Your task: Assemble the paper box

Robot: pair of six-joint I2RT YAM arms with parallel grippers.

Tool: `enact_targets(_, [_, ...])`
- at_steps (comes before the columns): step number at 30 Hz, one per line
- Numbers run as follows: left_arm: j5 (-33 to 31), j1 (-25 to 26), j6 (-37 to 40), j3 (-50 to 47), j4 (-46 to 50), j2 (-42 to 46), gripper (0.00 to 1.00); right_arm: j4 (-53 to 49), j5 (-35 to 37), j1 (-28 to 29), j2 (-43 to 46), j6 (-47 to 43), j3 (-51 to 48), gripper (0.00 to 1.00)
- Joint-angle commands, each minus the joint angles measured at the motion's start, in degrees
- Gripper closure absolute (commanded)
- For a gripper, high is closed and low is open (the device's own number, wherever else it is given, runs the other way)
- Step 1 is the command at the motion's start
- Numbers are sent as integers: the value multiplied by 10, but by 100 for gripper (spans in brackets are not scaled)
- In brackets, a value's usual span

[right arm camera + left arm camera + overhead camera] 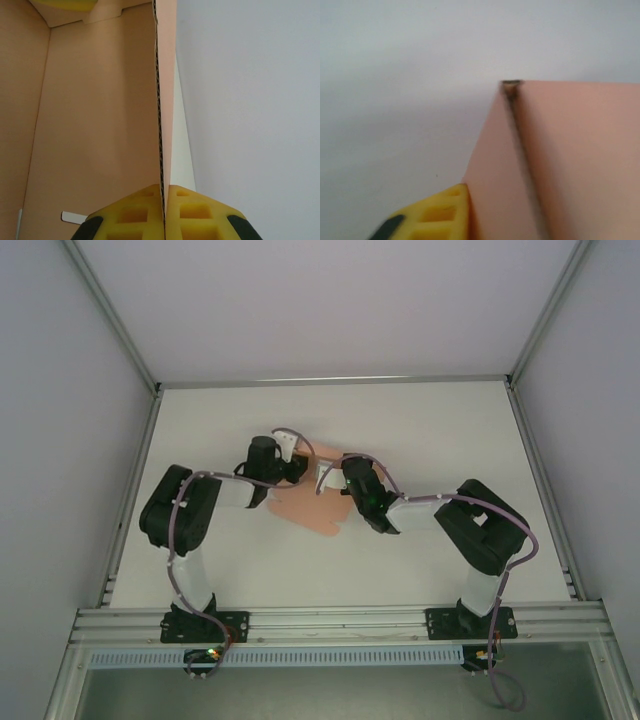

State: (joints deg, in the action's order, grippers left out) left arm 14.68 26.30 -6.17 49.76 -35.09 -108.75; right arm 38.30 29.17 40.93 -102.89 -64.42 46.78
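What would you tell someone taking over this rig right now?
Right gripper: shut on the edge of an upright wall of the paper box.
Left gripper: at the box, one finger against a folded panel; grip unclear.
Box: mid-table, between both arms.
Done: some panels raised.
Left: fold the remaining panels, tuck the tabs, close it.

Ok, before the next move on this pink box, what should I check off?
1. Right tool clamped on the box: ok, both fingers pinch the edge of a wall.
2. Left tool gripping the box: cannot tell, one yellow finger sits beside it.
3. Pinched wall straight, uncrumpled: ok.
4. Box fully folded: not ok, it lies partly flat on the table.
5. Tools apart from each other: cannot tell, very close from above.
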Motion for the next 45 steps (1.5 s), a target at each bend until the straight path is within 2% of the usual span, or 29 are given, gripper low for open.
enact_targets(1, [-10, -1, -13, 46, -45, -4, 91, -122, -68, 12, -31, 15, -22, 100])
enact_targets(3, [-28, 5, -6, 55, -25, -5, 99, -130, -71, 12, -30, 21, -21, 100])
enact_targets(6, [-115, 27, 12, 69, 24, 1, 100, -128, -67, 11, -26, 23, -22, 100])
enact_targets(9, [-336, 64, -7, 90, 103, 6, 100, -135, -61, 10, -21, 31, -20, 100])
enact_targets(12, [-503, 83, -60, 117, 195, -3, 100, -142, -58, 9, -16, 40, -23, 100])
enact_targets(13, [-540, 85, -85, 127, 234, -9, 100, -141, -57, 9, -15, 41, -23, 100])
enact_targets(15, [-571, 85, -124, 129, 276, -16, 100, -145, -57, 8, -15, 41, -22, 100])
enact_targets(18, [-569, 84, -142, 90, 242, -12, 100, -146, -54, 4, -21, 41, -19, 100])
enact_targets(22, [-604, 79, -168, 94, 278, -19, 100, -140, -54, 2, -22, 40, -19, 100])
enact_targets(25, [-606, 76, -181, 98, 287, -22, 100, -140, -54, 2, -23, 40, -17, 100])
enact_targets(30, [-567, 64, -219, 106, 323, -15, 99, -134, -51, 2, -28, 36, -17, 100])
enact_targets(32, [-495, 57, -178, 68, 239, 0, 90, -130, -51, 2, -29, 36, -17, 100])
enact_targets(34, [-369, 46, -134, 8, 111, 21, 93, -128, -49, 2, -30, 36, -16, 100])
enact_targets(35, [-320, 39, -132, -18, 57, 28, 90, -127, -49, 2, -30, 36, -16, 100])
enact_targets(37, [-234, 20, -132, -51, -19, 36, 76, -126, -49, 2, -30, 35, -16, 100])
enact_targets(38, [-215, 14, -136, -58, -36, 36, 73, -125, -47, 2, -29, 33, -17, 100])
enact_targets(40, [-178, 7, -126, -60, -53, 36, 75, -125, -47, 2, -28, 33, -17, 100])
enact_targets(42, [-160, 7, -112, -63, -70, 36, 72, -125, -46, 2, -28, 31, -17, 100])
enact_targets(43, [-145, 7, -104, -65, -80, 37, 66, -125, -46, 2, -27, 31, -17, 100])
enact_targets(45, [-132, 7, -100, -69, -95, 40, 66, -126, -47, 2, -27, 30, -17, 100])
